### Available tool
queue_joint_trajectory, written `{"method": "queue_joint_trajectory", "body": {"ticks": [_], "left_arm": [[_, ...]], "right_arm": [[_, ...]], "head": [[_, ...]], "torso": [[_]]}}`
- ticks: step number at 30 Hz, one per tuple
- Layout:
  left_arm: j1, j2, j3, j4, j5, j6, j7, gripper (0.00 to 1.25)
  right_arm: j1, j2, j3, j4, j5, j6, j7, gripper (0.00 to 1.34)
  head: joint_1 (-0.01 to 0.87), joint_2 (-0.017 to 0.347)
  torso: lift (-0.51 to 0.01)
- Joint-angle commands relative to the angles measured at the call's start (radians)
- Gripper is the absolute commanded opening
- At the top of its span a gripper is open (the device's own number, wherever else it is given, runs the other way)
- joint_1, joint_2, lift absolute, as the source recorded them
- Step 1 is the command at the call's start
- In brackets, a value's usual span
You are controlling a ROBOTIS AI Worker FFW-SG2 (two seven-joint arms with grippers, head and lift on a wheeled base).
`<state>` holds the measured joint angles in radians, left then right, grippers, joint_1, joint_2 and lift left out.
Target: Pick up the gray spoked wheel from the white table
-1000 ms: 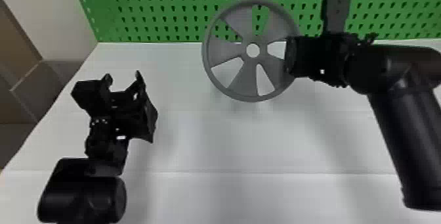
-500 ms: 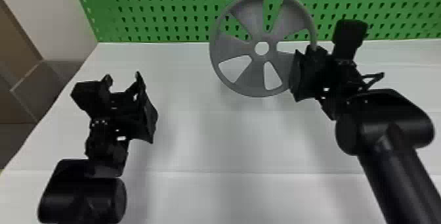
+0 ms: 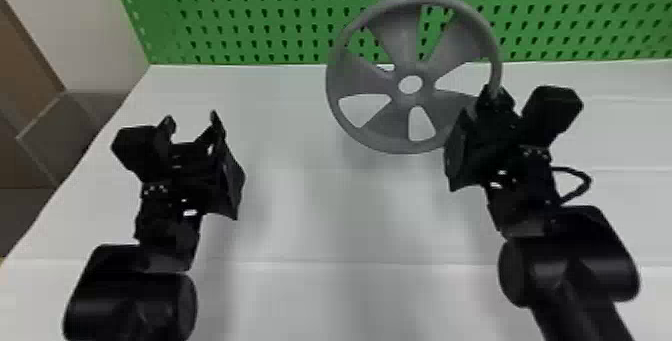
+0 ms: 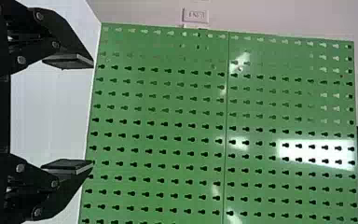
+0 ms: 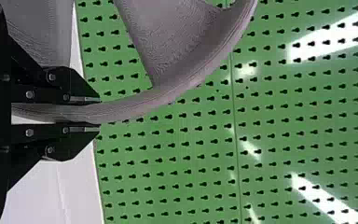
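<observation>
"Two flat black fingers on your right gripper [image 3: 478,99]: what's between them?"
"I've got them closed on the smooth, curved rim of my gray spoked wheel [image 3: 400,35]; broad, finely ribbed spokes fan out beyond, above the white table [image 3: 310,215]. Well left of that grip, my left gripper [image 3: 191,117] stands wide, empty."
"Farther ahead?"
"Glossy green pegboard [image 3: 280,5], keyhole-slotted."
"Anything different?"
"My right gripper's swung to point more forward, bringing the wheel nearer my head."

And here's the white table [image 3: 310,215], stretching wide across the head view! Faint seams [image 3: 350,264] run crosswise over its pale top, and soft shadows [image 3: 357,157] fall on it.
</observation>
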<state>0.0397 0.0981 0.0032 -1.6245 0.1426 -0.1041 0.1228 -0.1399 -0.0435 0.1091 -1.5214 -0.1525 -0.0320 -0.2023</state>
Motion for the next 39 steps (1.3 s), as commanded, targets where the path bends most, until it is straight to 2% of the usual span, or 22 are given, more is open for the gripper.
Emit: {"method": "queue_joint_trajectory", "body": {"ticks": [1, 11, 15, 39], "left_arm": [[0.005, 0.000, -0.009, 0.000, 0.008, 0.000, 0.000, 0.76], [0.019, 0.000, -0.023, 0.000, 0.014, 0.000, 0.000, 0.76], [0.025, 0.000, -0.028, 0.000, 0.014, 0.000, -0.002, 0.76], [0.023, 0.000, -0.035, 0.000, 0.003, 0.000, -0.002, 0.76]], "right_arm": [[0.022, -0.009, 0.018, 0.023, 0.019, -0.086, 0.000, 0.07], [0.063, -0.007, 0.003, 0.026, 0.088, -0.137, -0.002, 0.07], [0.076, 0.002, -0.016, 0.027, 0.088, -0.141, -0.002, 0.07], [0.092, 0.010, -0.022, 0.027, 0.087, -0.160, -0.002, 0.07]], "head": [[0.779, 0.092], [0.779, 0.092], [0.779, 0.092], [0.779, 0.092]], "torso": [[-0.074], [-0.074], [-0.074], [-0.074]]}}
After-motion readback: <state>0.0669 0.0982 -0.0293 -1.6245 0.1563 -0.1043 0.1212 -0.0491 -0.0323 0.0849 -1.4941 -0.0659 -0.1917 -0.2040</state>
